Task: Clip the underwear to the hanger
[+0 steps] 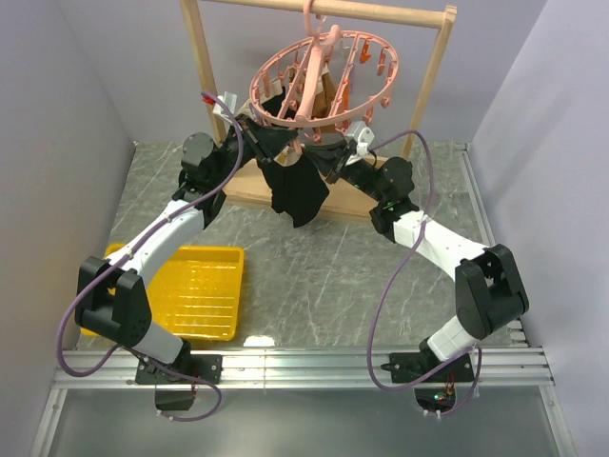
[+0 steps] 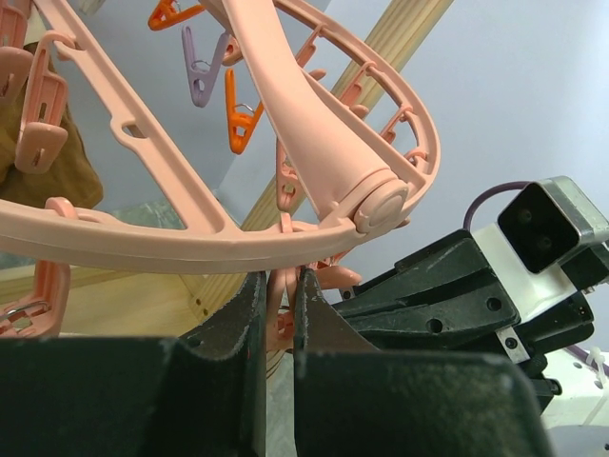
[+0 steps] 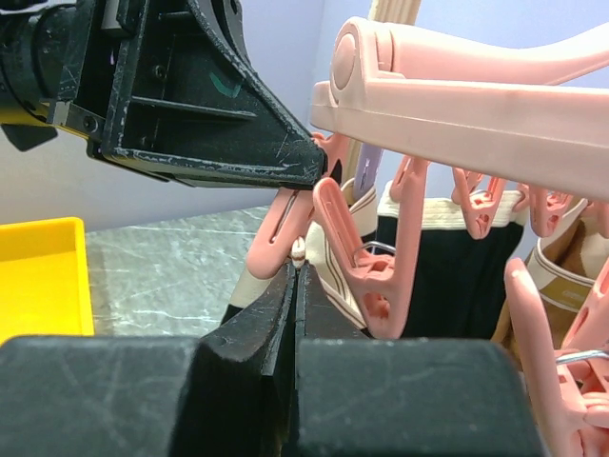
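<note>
The salmon-pink ring hanger (image 1: 259, 90) hangs from the wooden rack with both arms raised under its near rim. The black underwear (image 1: 297, 195) droops below the ring between the two grippers. My left gripper (image 2: 281, 283) is shut on a pink peg (image 2: 280, 312) just beneath the ring (image 2: 190, 249), pinching it. My right gripper (image 3: 298, 267) is shut on a thin edge of the underwear's tan striped waistband (image 3: 339, 255), right under the spread legs of a peg (image 3: 285, 233). The left gripper's fingers (image 3: 219, 143) sit just above that peg.
A yellow tray (image 1: 195, 290) lies at the left on the marble table. The wooden rack's post (image 1: 205, 67) and base board (image 1: 249, 188) stand behind the arms. Another dark garment with a cream band (image 3: 438, 271) and a brown one (image 1: 325, 95) hang clipped on the hanger.
</note>
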`<state>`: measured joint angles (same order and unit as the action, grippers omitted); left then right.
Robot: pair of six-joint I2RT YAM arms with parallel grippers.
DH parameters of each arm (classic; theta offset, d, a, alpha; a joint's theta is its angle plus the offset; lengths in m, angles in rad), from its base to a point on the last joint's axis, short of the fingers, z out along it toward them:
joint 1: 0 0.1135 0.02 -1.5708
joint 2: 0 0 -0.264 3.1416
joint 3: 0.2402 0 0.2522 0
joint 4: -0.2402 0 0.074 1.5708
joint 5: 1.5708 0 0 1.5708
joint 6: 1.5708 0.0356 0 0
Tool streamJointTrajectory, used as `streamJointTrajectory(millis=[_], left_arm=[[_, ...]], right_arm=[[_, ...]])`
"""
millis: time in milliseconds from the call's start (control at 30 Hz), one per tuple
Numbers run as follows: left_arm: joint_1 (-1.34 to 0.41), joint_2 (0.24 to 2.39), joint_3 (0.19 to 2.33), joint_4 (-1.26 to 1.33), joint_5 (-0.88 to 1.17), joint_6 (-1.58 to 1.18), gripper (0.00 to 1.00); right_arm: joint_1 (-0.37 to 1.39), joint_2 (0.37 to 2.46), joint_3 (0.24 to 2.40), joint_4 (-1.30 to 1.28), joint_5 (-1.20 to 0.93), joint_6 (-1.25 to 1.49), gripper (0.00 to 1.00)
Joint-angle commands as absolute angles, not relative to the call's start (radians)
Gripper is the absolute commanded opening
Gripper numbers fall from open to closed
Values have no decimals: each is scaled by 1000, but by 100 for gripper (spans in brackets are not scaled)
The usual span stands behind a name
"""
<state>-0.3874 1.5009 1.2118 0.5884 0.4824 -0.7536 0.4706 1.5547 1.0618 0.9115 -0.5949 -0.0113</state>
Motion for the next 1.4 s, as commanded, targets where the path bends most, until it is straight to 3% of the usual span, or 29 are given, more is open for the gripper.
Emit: streamJointTrajectory(millis=[0,167,500,733,1033,1367], left_arm=[[-391,1509,1184,554,554,-747,0],[-391,1509,1184,551,557,-738,5],[-391,1519,1203,540,545,-738,32],[-390,1514,1203,543,537,-741,41],[-374,1454,1183,555,534,-736,75],[-345,1270,1097,421,528,-617,84]], right_arm=[[466,1551,1121,966,-637,37,0],[466,1548,1135,966,-638,49,0],[465,1548,1144,950,-634,34,0],[462,1545,1146,945,-626,29,0],[449,1539,1140,930,-604,21,0],[397,1506,1103,856,-604,9,0]])
